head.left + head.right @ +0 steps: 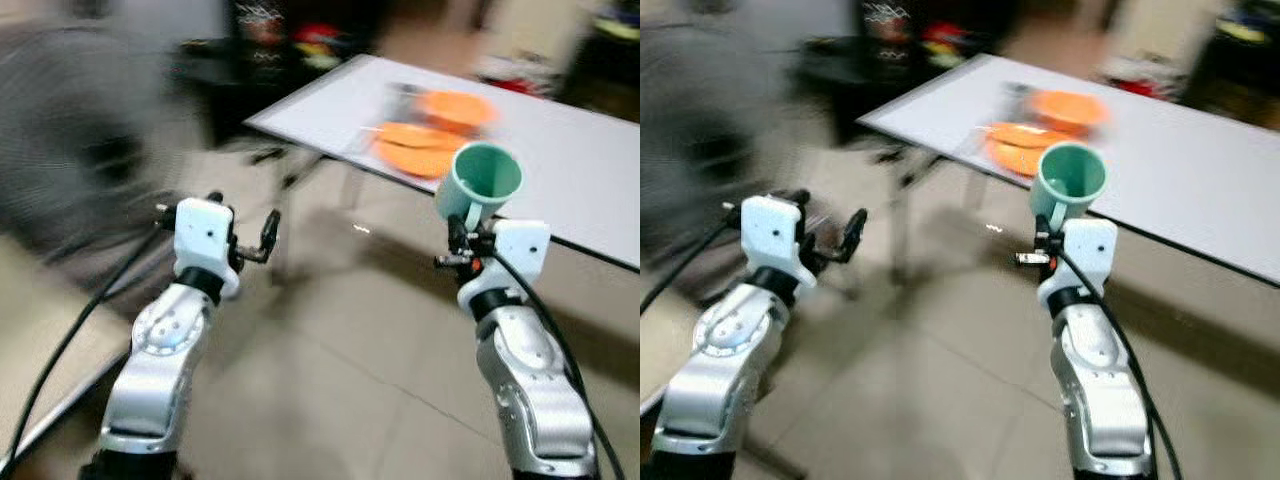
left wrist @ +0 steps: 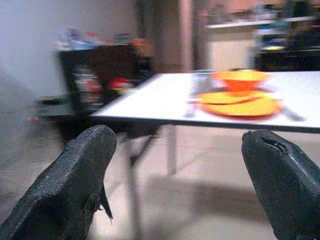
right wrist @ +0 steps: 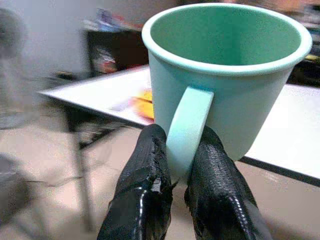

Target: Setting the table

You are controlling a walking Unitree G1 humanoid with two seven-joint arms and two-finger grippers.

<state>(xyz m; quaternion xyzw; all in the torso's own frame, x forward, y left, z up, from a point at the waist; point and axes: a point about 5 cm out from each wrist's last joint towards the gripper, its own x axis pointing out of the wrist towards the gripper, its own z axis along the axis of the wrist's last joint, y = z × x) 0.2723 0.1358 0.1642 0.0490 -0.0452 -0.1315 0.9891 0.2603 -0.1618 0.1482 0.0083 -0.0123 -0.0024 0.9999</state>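
A green mug is held up in front of me by its handle, with my right gripper shut on it; the mug stands upright and looks empty. Beyond it is a white table with an orange plate and an orange bowl near its left end; cutlery lies beside the plate. My left gripper is raised on the left over the floor, open, nothing between its fingers. The head views are blurred.
A dark shelf unit with mixed items stands behind the table's left corner. A grey blurred shape sits at the far left. Tiled floor lies between me and the table, whose legs show underneath.
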